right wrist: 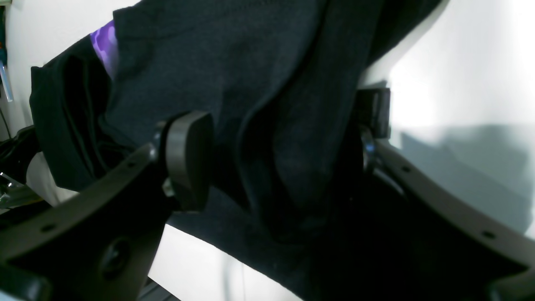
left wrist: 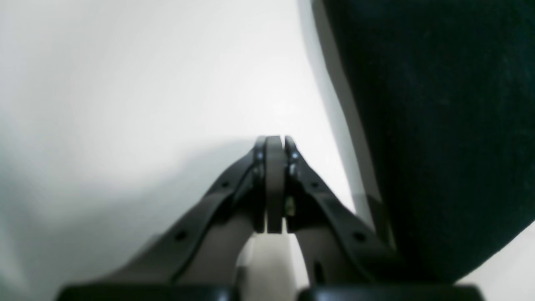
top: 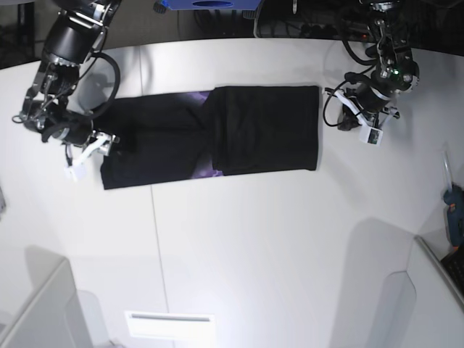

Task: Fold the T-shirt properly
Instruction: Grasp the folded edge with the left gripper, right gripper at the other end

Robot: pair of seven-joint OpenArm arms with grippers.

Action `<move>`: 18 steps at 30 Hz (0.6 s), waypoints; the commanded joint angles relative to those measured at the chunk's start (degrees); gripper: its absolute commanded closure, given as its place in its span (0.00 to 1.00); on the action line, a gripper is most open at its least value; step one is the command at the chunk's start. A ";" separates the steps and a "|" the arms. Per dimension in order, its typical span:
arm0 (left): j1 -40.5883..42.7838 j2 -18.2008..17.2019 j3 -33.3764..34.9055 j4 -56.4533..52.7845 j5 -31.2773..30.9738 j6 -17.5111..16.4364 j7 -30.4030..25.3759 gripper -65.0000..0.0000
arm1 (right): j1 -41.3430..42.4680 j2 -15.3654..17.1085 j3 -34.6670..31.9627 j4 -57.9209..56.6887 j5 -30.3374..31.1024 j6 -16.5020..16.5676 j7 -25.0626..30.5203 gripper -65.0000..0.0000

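Observation:
The black T-shirt [top: 181,141] lies flat on the white table [top: 290,246], its right part folded over the middle, with a purple print [top: 214,172] showing at the fold. My right gripper [right wrist: 280,138] is open at the shirt's left edge [top: 107,145]; dark cloth [right wrist: 259,83] lies between its fingers [right wrist: 188,159], unpinched, and a purple patch [right wrist: 104,46] peeks out. My left gripper [left wrist: 274,144] is shut on nothing, just off the shirt's right edge [left wrist: 439,125]. In the base view the left gripper [top: 348,116] sits right of the folded part.
A blue tool [top: 454,206] lies at the table's right edge. A white slotted plate [top: 170,325] sits near the front. A blue object [top: 210,3] and cables [top: 304,29] run along the back. A seam [top: 156,239] crosses the table.

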 commanded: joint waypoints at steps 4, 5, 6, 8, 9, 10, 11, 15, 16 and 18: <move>-0.04 -0.38 -0.32 0.63 -0.40 -0.23 -0.38 1.00 | 0.46 0.81 -2.61 0.61 -0.45 -0.20 -0.06 0.38; -0.04 -0.38 -0.06 0.63 -0.40 -0.23 -0.38 1.00 | 0.46 0.81 -3.05 0.61 -0.45 -0.20 0.03 0.39; -0.13 -0.38 0.03 0.63 -0.40 -0.23 -0.38 1.00 | 0.46 0.81 -3.31 0.61 -0.45 -0.20 0.73 0.42; -0.22 -0.29 0.12 0.63 -0.40 -0.23 -0.38 1.00 | 0.38 0.72 -3.31 0.61 -0.45 -0.29 2.14 0.52; -0.22 -0.20 0.12 0.63 -0.40 -0.23 -0.38 1.00 | 0.38 0.72 -3.40 0.52 -0.45 -0.29 2.58 0.58; -0.22 0.33 0.12 0.63 -0.40 -0.23 -0.38 1.00 | 0.29 0.72 -3.40 0.52 -0.45 -0.29 2.75 0.65; -0.22 0.68 0.12 0.63 -0.40 -0.23 -0.38 1.00 | 0.29 0.72 -3.40 0.17 -0.54 -0.29 2.75 0.71; -0.57 1.38 0.12 0.28 -0.40 -0.23 -0.38 1.00 | 0.64 0.89 -3.40 -1.59 -0.54 -0.29 3.98 0.99; -0.66 1.56 0.12 0.19 -0.40 -0.23 -0.38 1.00 | 0.64 0.98 -3.40 -1.68 -0.54 -0.29 4.51 1.00; -0.66 1.73 0.29 0.19 -0.40 -0.23 -0.38 1.00 | 0.55 0.98 -3.49 -1.68 -0.54 -0.29 5.21 1.00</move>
